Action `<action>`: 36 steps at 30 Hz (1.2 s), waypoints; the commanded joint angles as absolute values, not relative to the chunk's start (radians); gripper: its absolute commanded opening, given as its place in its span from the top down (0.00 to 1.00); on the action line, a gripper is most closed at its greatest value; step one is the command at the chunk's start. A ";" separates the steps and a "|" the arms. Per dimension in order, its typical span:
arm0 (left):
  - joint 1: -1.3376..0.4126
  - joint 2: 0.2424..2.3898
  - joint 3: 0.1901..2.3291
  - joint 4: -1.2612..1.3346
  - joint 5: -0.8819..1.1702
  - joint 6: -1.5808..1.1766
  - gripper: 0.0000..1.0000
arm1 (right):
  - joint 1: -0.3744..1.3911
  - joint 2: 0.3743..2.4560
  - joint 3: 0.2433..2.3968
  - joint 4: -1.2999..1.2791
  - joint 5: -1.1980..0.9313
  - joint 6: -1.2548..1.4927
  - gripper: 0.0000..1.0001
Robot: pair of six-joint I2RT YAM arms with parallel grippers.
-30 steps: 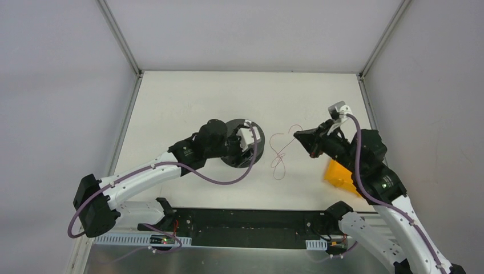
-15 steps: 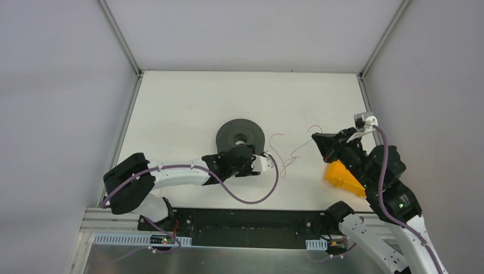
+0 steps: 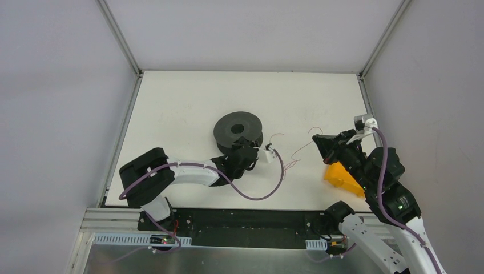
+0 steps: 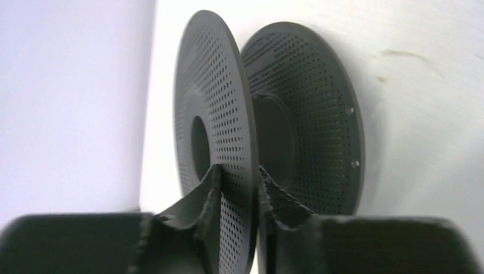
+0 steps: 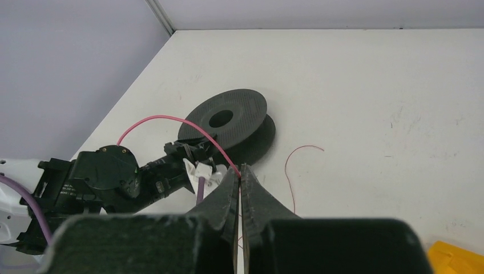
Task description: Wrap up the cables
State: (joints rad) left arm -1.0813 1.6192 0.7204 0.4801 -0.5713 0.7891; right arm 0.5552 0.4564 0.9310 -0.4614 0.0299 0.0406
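Overhead, we look down on the whole table [image 3: 188, 97]; our left wrist view hugs the spool [image 4: 214, 114], which our right wrist view faces from farther back.

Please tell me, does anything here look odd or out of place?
Yes. The spool carries no winding; the thin pink cable hangs loose in an arc from the right hand, which pinches it, with a stray end on the table.

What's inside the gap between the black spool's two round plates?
The spool's bare dark hub and one of the left gripper's fingers, which pinch the nearer plate. None of the wire shows wound there, but the gripper covers the gap's near part.
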 commanded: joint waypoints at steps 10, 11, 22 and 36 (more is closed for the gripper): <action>-1.037 1.273 0.999 -0.158 -0.299 0.367 1.00 | 0.556 0.472 0.894 -0.415 0.011 0.033 1.00; -1.016 1.242 1.016 -0.213 -0.231 0.337 1.00 | 0.556 0.478 0.888 -0.408 -0.007 0.033 1.00; -0.800 1.087 1.030 -0.387 0.200 0.174 1.00 | 0.557 0.603 0.780 -0.168 0.094 -0.228 1.00; -0.702 1.067 1.015 -0.459 0.344 0.170 1.00 | 0.299 1.162 1.370 0.091 0.614 -0.886 1.00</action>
State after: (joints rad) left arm -0.7113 1.1103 0.9924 -0.4793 0.2726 0.1677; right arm 0.3168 1.1149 1.2064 -0.0845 0.4652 -0.6483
